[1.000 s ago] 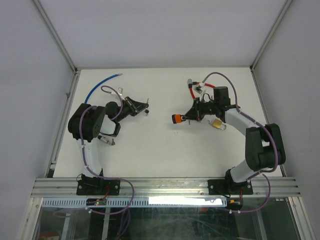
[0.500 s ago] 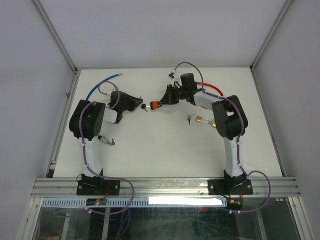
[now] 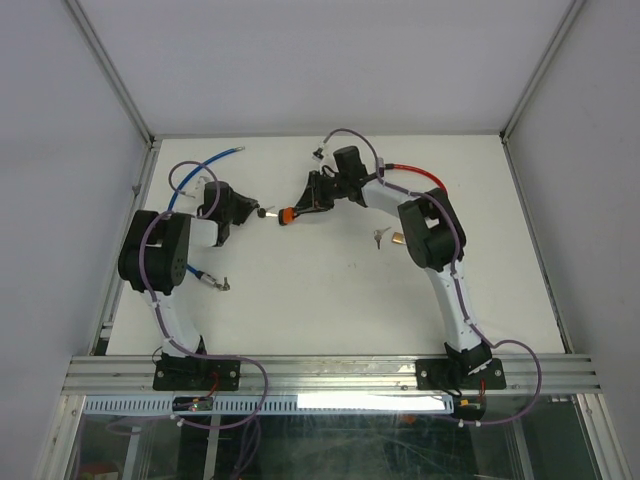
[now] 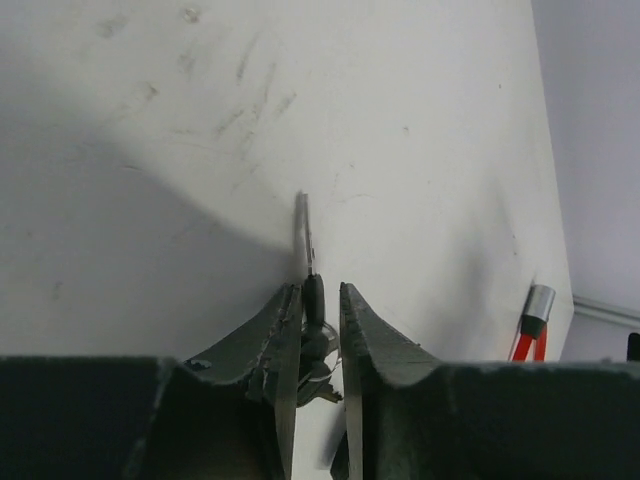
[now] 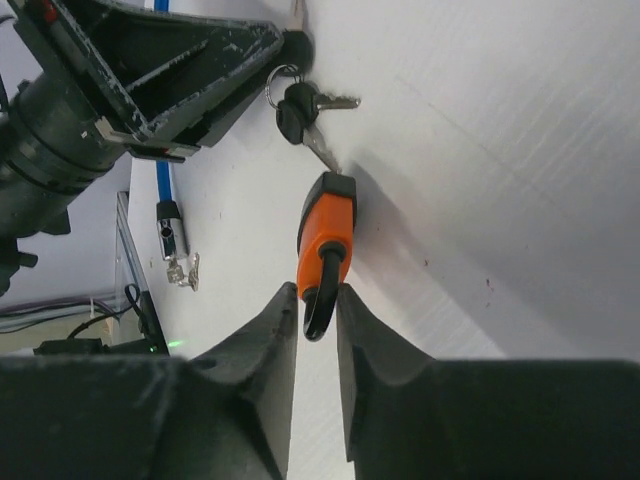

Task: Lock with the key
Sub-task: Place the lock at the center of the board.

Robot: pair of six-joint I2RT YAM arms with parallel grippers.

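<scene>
Up at the 12 o'clock end of the table, seen from above, both arms are meeting nose to nose. Right gripper is opening around the shackle of the orange padlock, which is lying with its long axis roughly 3 to 9, keyhole end facing 9. Left gripper is sitting just at 9 o'clock of it, jaws nearly together around the key head, but a sliver of gap is showing, so I can't tell if it's actually pinching. Key blade is pointing toward 3, looking pretty much lined up.
</scene>
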